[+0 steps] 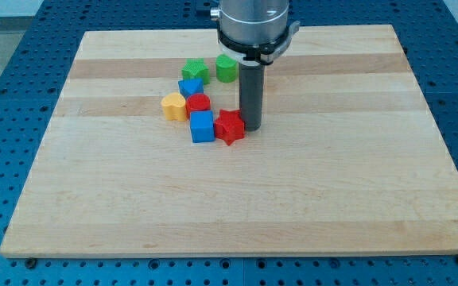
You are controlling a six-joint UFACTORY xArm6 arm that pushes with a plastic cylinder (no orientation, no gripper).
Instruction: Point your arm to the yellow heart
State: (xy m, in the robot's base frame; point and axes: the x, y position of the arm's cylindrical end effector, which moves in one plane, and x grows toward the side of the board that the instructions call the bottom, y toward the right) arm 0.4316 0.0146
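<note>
The yellow heart (172,106) lies on the wooden board at the left end of a cluster of blocks. My tip (251,127) rests on the board just right of the red star (230,126), touching or nearly touching it. The tip is well to the right of the yellow heart, with the red round block (198,103) and the blue cube (202,126) between them.
A blue block (189,86) sits above the red round block. A green star (196,71) and a green block (227,68) lie at the cluster's top, left of the rod. The board's edge (237,254) borders a blue perforated table.
</note>
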